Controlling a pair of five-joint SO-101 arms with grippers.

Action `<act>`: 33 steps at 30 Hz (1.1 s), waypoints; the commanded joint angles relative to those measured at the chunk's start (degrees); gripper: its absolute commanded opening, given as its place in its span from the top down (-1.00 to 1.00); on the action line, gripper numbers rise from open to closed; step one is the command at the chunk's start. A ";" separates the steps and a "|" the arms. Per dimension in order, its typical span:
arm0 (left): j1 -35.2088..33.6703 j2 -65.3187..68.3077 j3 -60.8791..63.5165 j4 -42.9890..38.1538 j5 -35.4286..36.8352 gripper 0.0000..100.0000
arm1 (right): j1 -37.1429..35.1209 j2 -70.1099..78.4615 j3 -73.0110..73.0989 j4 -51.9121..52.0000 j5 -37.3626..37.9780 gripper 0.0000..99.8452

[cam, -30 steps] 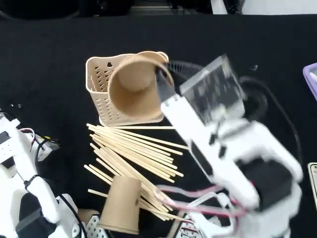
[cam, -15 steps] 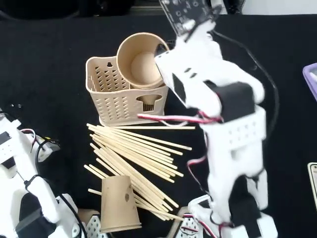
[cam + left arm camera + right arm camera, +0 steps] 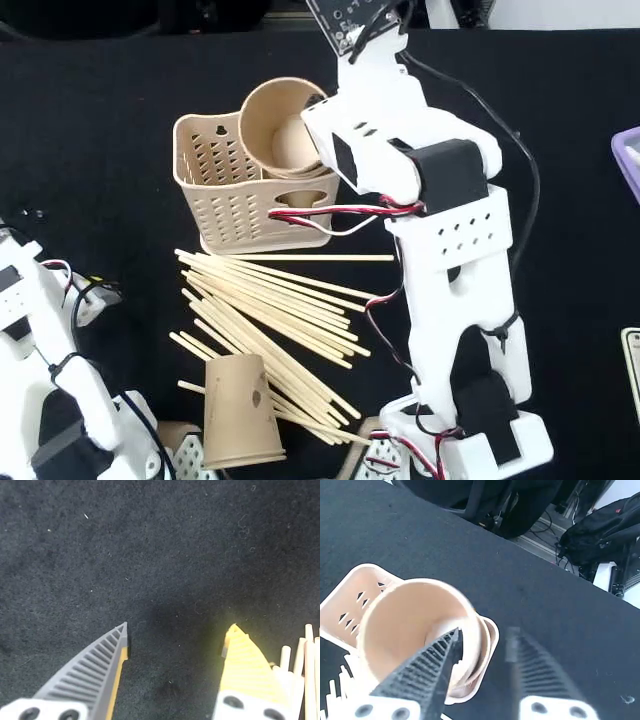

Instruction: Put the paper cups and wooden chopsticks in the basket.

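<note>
At basket (image 3: 226, 196) corner, paper cup (image 3: 281, 128) rim sits btwn right pincer (image 3: 484, 633) fingers (image 3: 434, 671).

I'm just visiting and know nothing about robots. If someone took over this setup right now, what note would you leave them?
Right gripper: fingers open, astride the rim of a paper cup standing in the basket.
Left gripper: open, empty, over the table near the ends of the wooden chopsticks.
Done: that cup is in the basket.
Left: a second cup lies on its side on the chopsticks, which are spread on the table beside the basket.
</note>
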 commanded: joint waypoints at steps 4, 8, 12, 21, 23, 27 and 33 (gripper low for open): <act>5.32 -1.76 -0.75 0.00 -4.84 0.39 | 0.88 -6.64 -5.05 2.37 -0.62 0.46; 6.11 -1.76 -2.86 1.67 -10.99 0.39 | 1.23 -13.32 -5.05 5.80 -0.53 0.50; 5.85 -1.76 -9.19 9.23 -17.93 0.39 | 4.04 -17.80 -2.95 10.37 -0.53 0.51; 8.66 -2.02 -26.59 30.24 -38.77 0.39 | 18.20 -23.25 25.10 2.46 -0.79 0.51; 10.51 -3.96 -28.18 32.70 -42.29 0.39 | 20.22 -25.71 32.48 -2.37 -0.79 0.51; 16.84 -15.56 -27.91 35.34 -44.57 0.39 | 21.89 -33.10 47.16 -9.32 -0.88 0.51; 30.73 -34.99 -23.16 35.60 -43.08 0.39 | 21.89 -42.95 63.78 -13.63 -1.05 0.51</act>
